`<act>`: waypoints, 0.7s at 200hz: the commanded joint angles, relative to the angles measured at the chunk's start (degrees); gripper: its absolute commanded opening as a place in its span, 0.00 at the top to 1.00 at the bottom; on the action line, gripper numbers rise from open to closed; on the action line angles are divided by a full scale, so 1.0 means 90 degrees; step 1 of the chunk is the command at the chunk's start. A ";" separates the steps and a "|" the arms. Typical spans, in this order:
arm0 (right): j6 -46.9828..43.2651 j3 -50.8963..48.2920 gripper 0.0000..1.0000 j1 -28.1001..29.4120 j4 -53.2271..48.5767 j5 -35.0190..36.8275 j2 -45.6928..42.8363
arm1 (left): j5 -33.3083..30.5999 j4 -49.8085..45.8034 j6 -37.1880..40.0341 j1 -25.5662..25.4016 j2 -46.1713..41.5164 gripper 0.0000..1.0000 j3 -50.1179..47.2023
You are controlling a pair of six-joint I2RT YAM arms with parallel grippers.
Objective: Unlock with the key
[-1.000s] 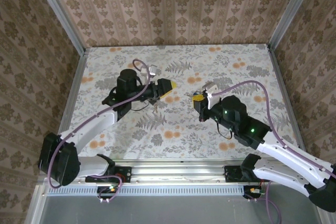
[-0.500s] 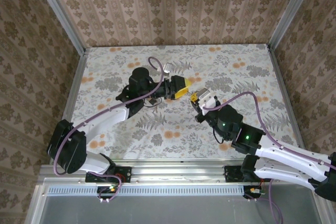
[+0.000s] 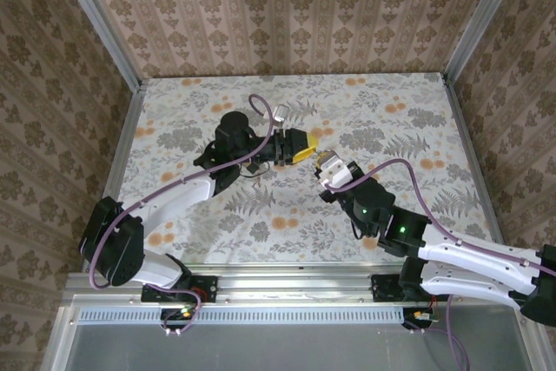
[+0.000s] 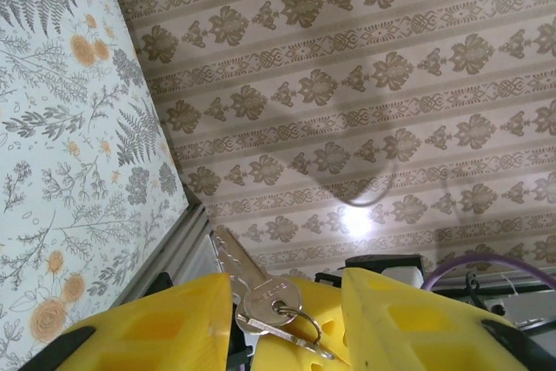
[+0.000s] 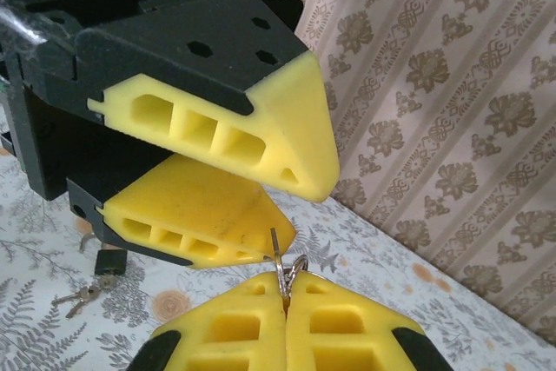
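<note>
The right claw (image 5: 285,291) is clenching its two yellow fingers flat against each other and grasping the key (image 4: 259,288) at its head end, where a thin wire ring (image 4: 304,329) is passing through the hole. The silver blade is sticking out past the right fingertips, so the key is sitting in the air between the two claws rather than on the table.

The left claw (image 5: 304,212) is facing the right one tip to tip and is closing, its yellow fingers still parted with a clear gap. In the left wrist view the blade is reaching into that gap, closer to one finger than to the other. In the right wrist view the blade is meeting the tip of the lower left finger, though it is hard to tell whether they are touching.

From above, the two claws are coming together over the middle of the flowered table (image 3: 261,219), the left arm reaching in from the left and the right arm from the near right.

Lower down, on the table near the left arm, what looks like a small dark padlock (image 5: 109,260) is lying just beside a couple of loose keys (image 5: 80,298).
</note>
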 commanded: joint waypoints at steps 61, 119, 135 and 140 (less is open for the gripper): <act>-0.0822 -0.0023 1.00 0.0229 0.0546 0.0598 0.0260 | 0.0256 0.0168 0.0006 -0.0006 0.0146 0.67 0.0296; -0.1018 -0.0009 1.00 0.0298 0.0746 0.0794 0.0465 | 0.0306 0.0029 0.0074 0.0005 0.0091 0.83 0.0310; -0.0992 -0.0022 1.00 0.0298 0.0709 0.0821 0.0456 | 0.0295 0.0039 0.0064 0.0035 0.0098 0.88 0.0275; -0.0960 -0.0024 1.00 0.0299 0.0681 0.0823 0.0439 | 0.0295 0.0034 0.0064 0.0050 0.0098 0.90 0.0267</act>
